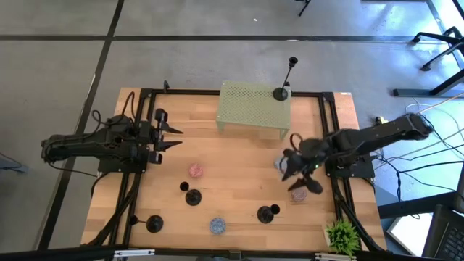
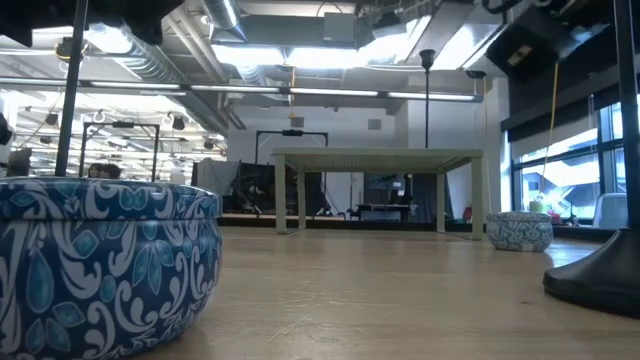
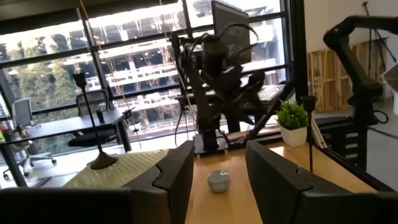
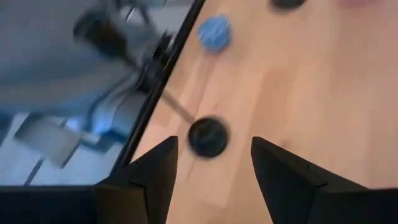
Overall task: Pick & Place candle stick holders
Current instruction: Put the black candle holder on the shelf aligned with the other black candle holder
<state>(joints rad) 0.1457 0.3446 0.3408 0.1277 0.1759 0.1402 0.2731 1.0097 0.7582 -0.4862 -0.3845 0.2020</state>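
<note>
While the right gripper (image 1: 295,170) hangs over the right half of the table (image 1: 239,156), fingers apart and empty, the listing runs as follows.

- Candle stick holders, four. One stands on the green mesh stand (image 1: 250,109) at the far edge, its base (image 1: 280,93) at the stand's right corner. Three stand on the bare wood: the nearest holder (image 1: 268,213), a middle holder (image 1: 192,196) and a corner holder (image 1: 154,223). All stems are upright.
- Key relation: the nearest holder lies just beyond the right gripper toward the table's front edge. The right wrist view frames it ahead, between the two fingers, and not yet touched. The right arm is clearly the closer one.
- Left gripper (image 1: 172,138): fingers apart, empty, waiting at the left side, well apart from every holder.
- Small pots, four: a blue patterned pot (image 1: 217,225), a pink pot (image 1: 196,171), a second pink pot (image 1: 299,194) and a grey pot (image 1: 279,164) (contents cannot be told).
- Potted plant (image 1: 342,235): front right corner.
</note>
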